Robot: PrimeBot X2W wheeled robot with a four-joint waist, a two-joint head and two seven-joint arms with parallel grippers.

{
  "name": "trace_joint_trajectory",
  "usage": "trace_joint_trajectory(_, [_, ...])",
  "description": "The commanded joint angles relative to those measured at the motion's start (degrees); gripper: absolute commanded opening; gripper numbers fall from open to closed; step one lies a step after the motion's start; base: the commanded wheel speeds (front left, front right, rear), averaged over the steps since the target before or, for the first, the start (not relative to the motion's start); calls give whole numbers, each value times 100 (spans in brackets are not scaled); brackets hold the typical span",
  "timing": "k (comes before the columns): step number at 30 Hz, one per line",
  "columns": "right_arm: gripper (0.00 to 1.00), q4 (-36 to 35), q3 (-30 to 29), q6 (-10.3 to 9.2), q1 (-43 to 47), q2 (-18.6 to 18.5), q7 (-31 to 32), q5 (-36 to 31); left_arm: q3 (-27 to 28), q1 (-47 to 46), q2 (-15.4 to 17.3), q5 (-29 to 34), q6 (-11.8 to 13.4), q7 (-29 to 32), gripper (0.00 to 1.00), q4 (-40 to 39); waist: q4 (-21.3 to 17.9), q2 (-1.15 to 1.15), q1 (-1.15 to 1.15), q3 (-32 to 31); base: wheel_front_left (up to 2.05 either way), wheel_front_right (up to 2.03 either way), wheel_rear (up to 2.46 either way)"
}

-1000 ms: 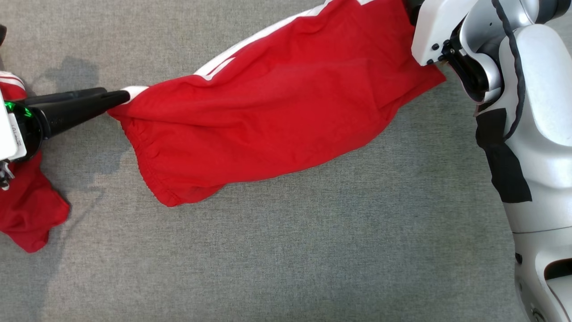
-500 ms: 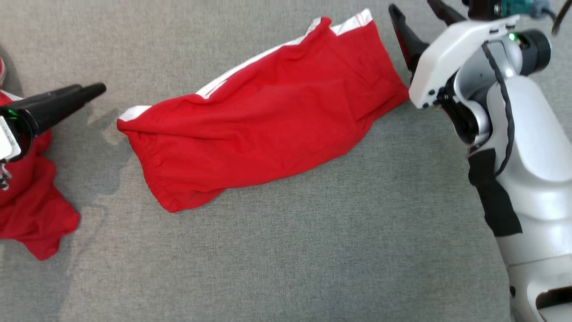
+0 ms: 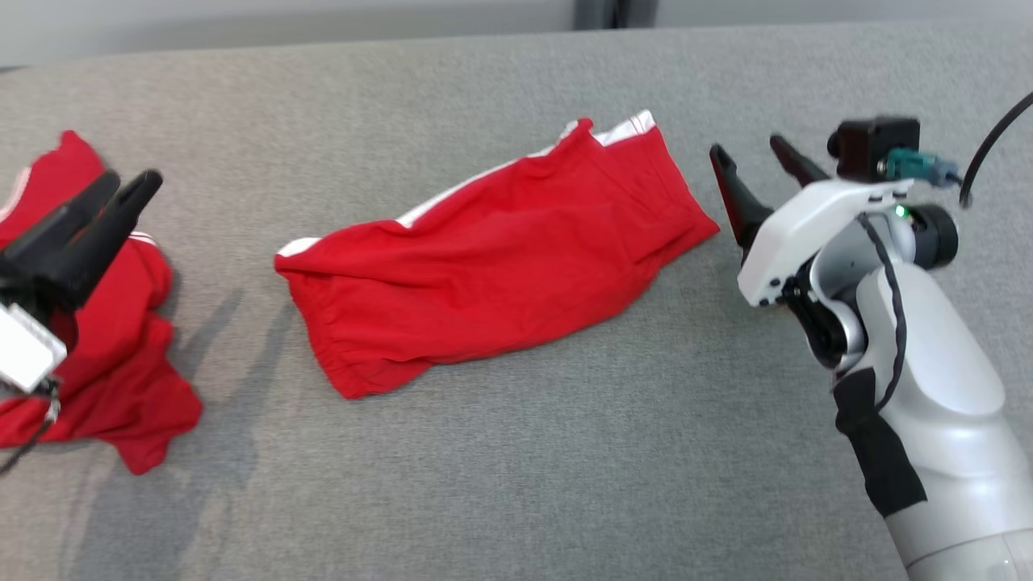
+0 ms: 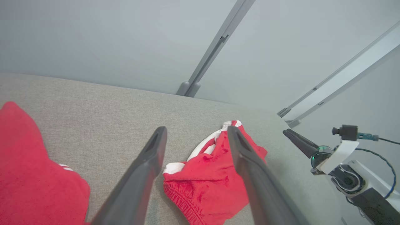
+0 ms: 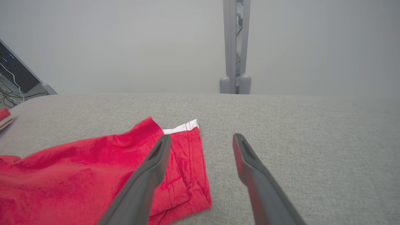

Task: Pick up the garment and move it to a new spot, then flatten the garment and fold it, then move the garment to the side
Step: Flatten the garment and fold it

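On the grey worktop (image 3: 516,452) the red garment (image 3: 492,258) lies mid-surface, doubled over (in half, it seems), so folding looks done and moving it aside is left. The left gripper (image 3: 127,184) and right gripper (image 3: 746,149) flank it, both wide and holding nothing.

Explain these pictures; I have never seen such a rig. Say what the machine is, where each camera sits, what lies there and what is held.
This is a wheeled robot with two arms, each ending in a two-fingered gripper. One picture looks down from its head; the other two look along each gripper's fingers from its wrist. On the grey cloth surface lie a red garment with white stripes, spread in the middle, and a crumpled red garment at the robot's left. The left gripper hangs by the crumpled one; the right gripper just off the striped one's other end. Both are open, holding nothing.
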Motion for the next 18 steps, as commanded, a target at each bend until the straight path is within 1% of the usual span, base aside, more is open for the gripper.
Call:
trace_joint_trajectory(1, [100, 52, 0, -1, 96, -37, -69, 29, 47, 162, 58, 110, -2, -162, 100, -29, 117, 0, 0, -139, 0, 0, 0])
trace_joint_trajectory(6, [100, 400, -145, -1, 224, -37, -298, 73, 131, 848, 95, 563, -2, -1165, 100, -164, 346, 0, 0, -304, 0, 0, 0])
trace_joint_trajectory(12, [100, 893, -469, -1, 2, -36, -580, -94, 247, 1470, 46, 950, -2, -2148, 100, -235, 633, 0, 0, -263, 0, 0, 0])
trace_joint_trajectory(16, [100, 1302, -733, -1, -191, -41, -695, -227, 361, 1736, -73, 1355, 65, -2516, 100, -257, 819, 0, 0, -184, 0, 0, 0])
trace_joint_trajectory(18, [100, 1512, -864, -1, -284, -35, -749, -287, 454, 1860, -247, 1575, 103, -2598, 100, -238, 912, 0, 0, -151, 0, 0, 0])
